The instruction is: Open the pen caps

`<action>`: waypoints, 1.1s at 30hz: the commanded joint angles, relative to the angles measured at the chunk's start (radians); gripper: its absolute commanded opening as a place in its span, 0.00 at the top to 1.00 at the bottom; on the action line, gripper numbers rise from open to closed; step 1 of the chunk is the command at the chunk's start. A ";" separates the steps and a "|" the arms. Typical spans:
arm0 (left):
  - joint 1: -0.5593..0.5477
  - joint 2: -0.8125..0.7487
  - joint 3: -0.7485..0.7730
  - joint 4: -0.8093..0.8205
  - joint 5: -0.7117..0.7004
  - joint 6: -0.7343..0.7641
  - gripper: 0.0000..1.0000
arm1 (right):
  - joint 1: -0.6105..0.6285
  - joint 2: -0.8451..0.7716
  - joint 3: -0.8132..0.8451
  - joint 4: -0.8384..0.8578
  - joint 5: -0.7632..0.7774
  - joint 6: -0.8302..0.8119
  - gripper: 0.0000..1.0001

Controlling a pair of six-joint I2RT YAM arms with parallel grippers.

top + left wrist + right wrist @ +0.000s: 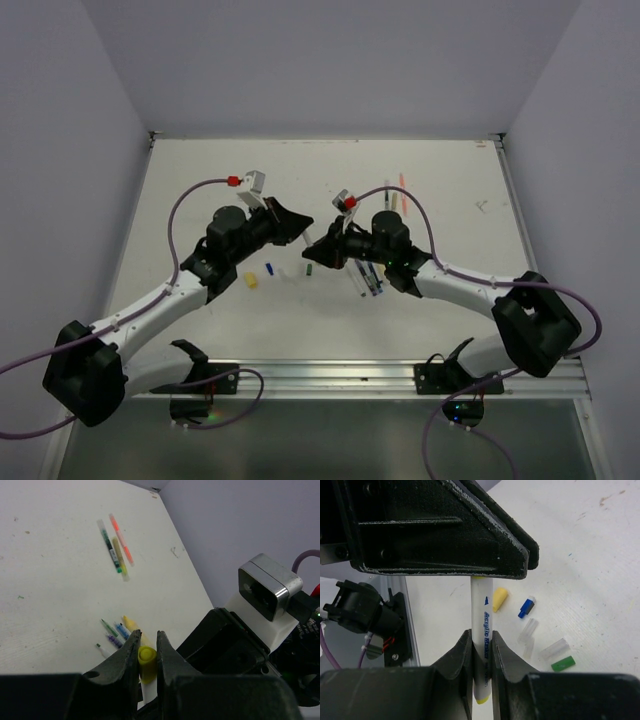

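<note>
White table (200,200), one marker (483,615) held at both ends.
Its yellow cap (146,657) is clamped by the left gripper (148,652); the marker itself is pinched tight by the right gripper (481,647).

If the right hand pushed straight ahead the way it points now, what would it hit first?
The left hand, directly ahead, shut on the yellow cap of the white pen the right hand grips. The gap looks short, though depth is unclear.
</note>
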 commanded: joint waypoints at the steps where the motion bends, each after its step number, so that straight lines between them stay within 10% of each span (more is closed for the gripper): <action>1: 0.019 -0.070 0.025 0.190 -0.187 0.037 1.00 | -0.001 -0.057 -0.087 -0.097 -0.014 -0.064 1.00; 15: 0.061 -0.134 0.086 0.449 -0.427 0.060 1.00 | -0.002 -0.111 -0.218 -0.200 -0.022 -0.122 1.00; 33: -0.005 0.229 0.393 -0.598 -0.212 0.063 1.00 | 0.045 0.063 0.026 -0.665 0.446 -0.078 1.00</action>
